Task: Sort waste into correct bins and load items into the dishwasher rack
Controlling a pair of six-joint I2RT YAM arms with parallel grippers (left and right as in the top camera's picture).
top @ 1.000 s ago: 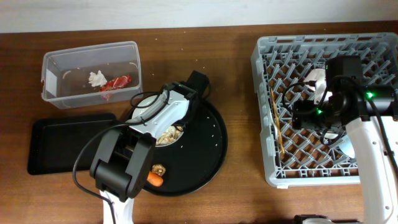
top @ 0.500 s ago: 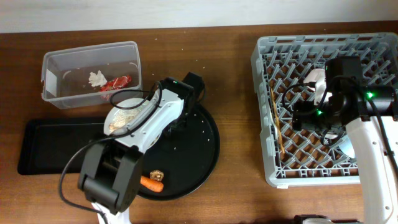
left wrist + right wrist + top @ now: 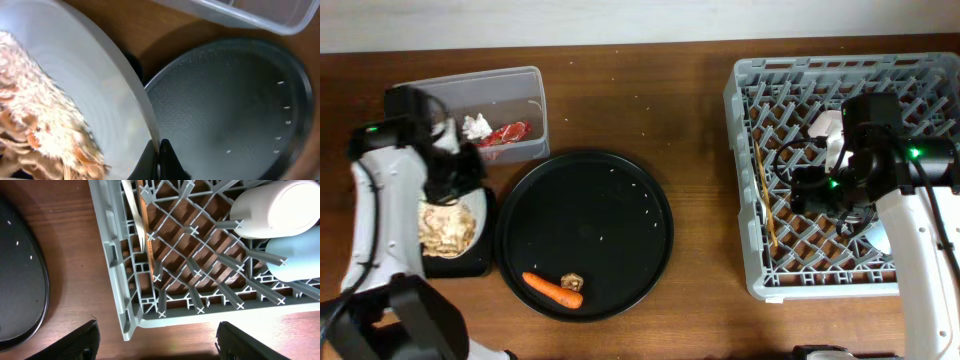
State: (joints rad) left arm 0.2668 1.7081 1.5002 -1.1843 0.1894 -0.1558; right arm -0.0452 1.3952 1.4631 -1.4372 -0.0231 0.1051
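Note:
My left gripper (image 3: 159, 161) is shut on the rim of the pale bowl (image 3: 445, 225), which holds beige food scraps (image 3: 440, 228) over the shallow black rectangular tray (image 3: 472, 264). The bowl (image 3: 100, 95) and scraps (image 3: 35, 110) fill the left part of the left wrist view. The clear tub (image 3: 415, 100) holds the white tissue (image 3: 475, 125) and red wrapper (image 3: 506, 133). The carrot (image 3: 551, 290) and brown lump (image 3: 573, 283) lie on the round black tray (image 3: 610, 200). My right gripper (image 3: 160, 345) is open and empty over the grey dishwasher rack (image 3: 745, 100).
In the rack, the wooden chopstick (image 3: 767, 205) and white fork (image 3: 132, 205) lie near the left wall, and the white cup (image 3: 272, 205) and light blue cup (image 3: 295, 255) stand on pegs. The round tray's edge (image 3: 20, 280) is left of the rack.
My left arm has carried the bowl of scraps off the round tray and leftward, over the black rectangular tray. The right arm has not moved.

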